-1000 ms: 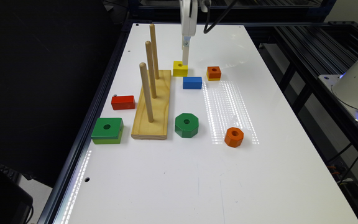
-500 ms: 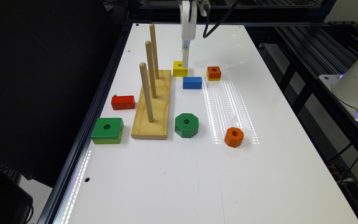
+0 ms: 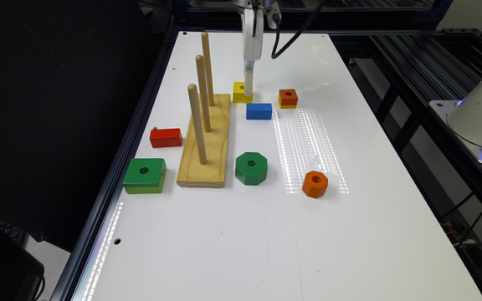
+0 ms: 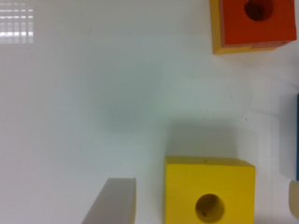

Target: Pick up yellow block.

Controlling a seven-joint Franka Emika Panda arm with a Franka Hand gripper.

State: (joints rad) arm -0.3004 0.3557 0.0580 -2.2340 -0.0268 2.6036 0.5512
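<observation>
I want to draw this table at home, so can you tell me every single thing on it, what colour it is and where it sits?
yellow block: 1, all yellow with a round hole, at the far end beside the peg board.
blue block: 1, blue, just in front of the yellow block.
orange-topped square block: 1, orange over yellow, towards the exterior view's right of the yellow block.
peg board: 1, pale wood, three upright pegs, middle-left.
red block: 1, red, left of the board.
green square block: 1, green, near left edge.
green octagon: 1, green, right of the board.
orange octagon: 1, orange, further right.
table: 1, white.
gripper: 1, white, down at the yellow block.
</observation>
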